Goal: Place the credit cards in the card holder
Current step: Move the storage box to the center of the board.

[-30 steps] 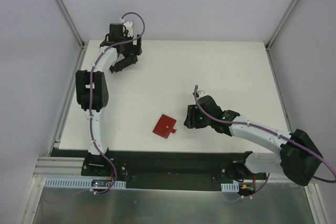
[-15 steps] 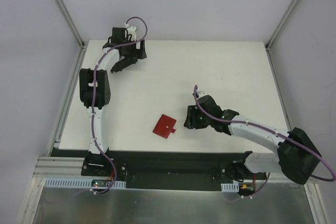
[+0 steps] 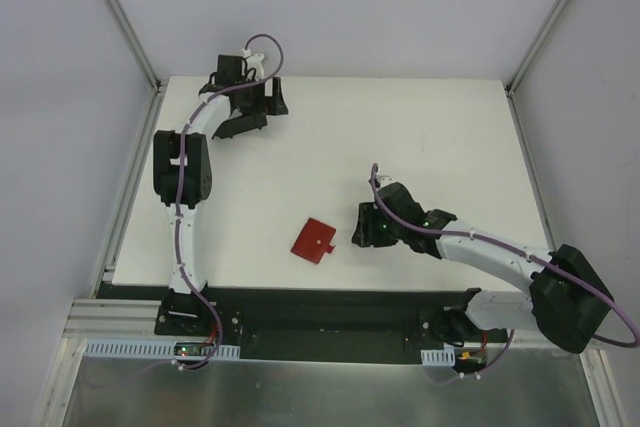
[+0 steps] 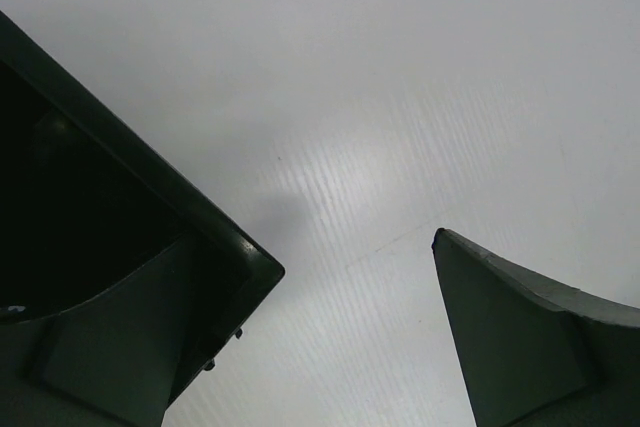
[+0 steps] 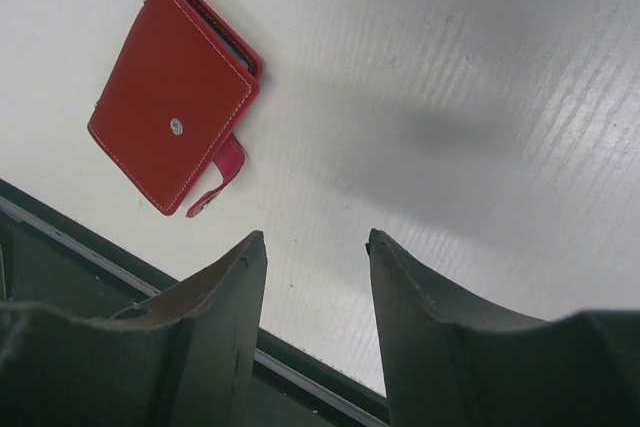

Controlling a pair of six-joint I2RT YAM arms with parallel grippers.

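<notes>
The card holder (image 3: 314, 240) is a small red wallet lying folded shut on the white table near its front edge, its snap tab sticking out loose toward the right. In the right wrist view the card holder (image 5: 175, 92) lies up and to the left of my fingers. My right gripper (image 3: 358, 228) hovers just right of it, apart from it; the right gripper (image 5: 315, 237) is open, with only bare table between its fingers. My left gripper (image 3: 262, 114) is at the far left corner of the table. The left gripper (image 4: 360, 252) is wide open and empty. No credit cards show in any view.
The white table (image 3: 430, 137) is boxed in by pale walls with metal corner posts (image 3: 120, 17). A black rail (image 5: 90, 247) runs along the table's front edge, just below my right fingers.
My left gripper has swung to the right along the table's far edge. The right arm and the card holder have stayed where they were.
</notes>
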